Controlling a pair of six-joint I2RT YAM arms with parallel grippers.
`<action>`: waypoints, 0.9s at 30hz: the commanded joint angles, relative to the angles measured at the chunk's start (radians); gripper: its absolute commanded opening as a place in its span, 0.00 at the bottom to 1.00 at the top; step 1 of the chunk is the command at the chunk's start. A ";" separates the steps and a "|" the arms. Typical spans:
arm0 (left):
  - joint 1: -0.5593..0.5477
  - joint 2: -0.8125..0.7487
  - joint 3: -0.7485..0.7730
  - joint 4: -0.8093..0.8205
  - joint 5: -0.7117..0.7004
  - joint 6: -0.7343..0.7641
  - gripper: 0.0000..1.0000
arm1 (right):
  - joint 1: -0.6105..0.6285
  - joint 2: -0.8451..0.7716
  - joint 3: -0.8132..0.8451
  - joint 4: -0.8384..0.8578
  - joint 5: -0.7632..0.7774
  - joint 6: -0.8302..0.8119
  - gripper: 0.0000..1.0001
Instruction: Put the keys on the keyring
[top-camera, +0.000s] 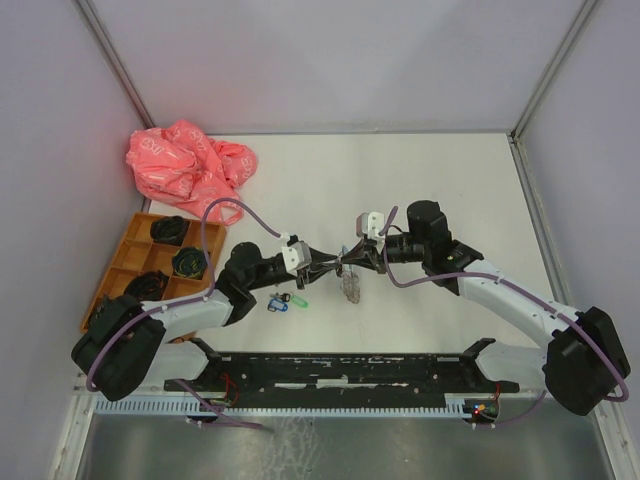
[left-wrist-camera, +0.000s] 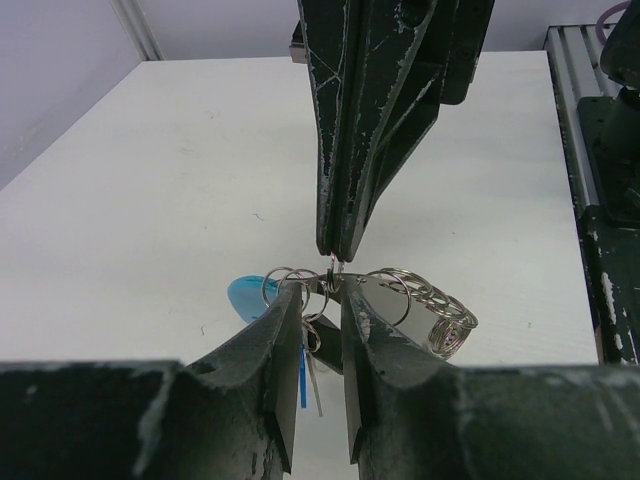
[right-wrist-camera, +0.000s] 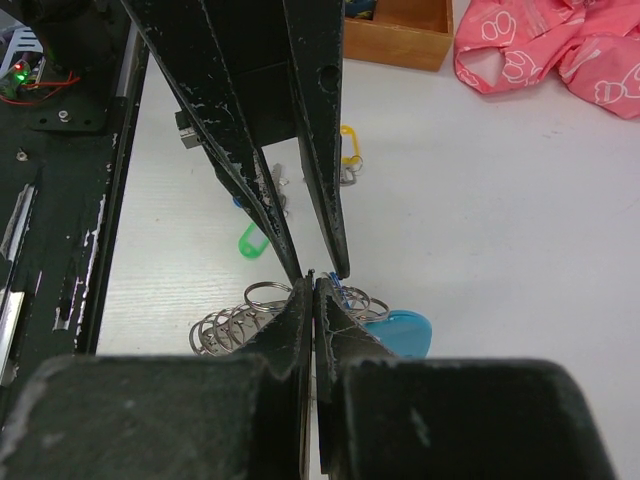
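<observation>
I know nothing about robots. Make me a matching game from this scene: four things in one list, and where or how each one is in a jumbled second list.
Things:
1. pink bag
2. wooden tray
3. green key tag
4. right gripper

Places or states:
a. pinched shut on the keyring
b. at the left edge of the table, dark items in its compartments
c. crumpled at the far left corner
d. lying near a blue key tag

Pairs: 1-c, 2-b, 3-d, 4-a
</observation>
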 joint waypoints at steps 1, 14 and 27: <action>0.002 0.006 0.046 0.008 0.040 0.028 0.29 | 0.000 -0.023 0.044 0.023 -0.052 -0.015 0.01; 0.002 0.011 0.076 -0.067 0.067 0.051 0.06 | -0.001 -0.023 0.044 0.018 -0.059 -0.015 0.01; 0.001 -0.115 0.133 -0.384 -0.019 0.224 0.03 | -0.001 -0.158 -0.003 -0.074 0.090 -0.114 0.40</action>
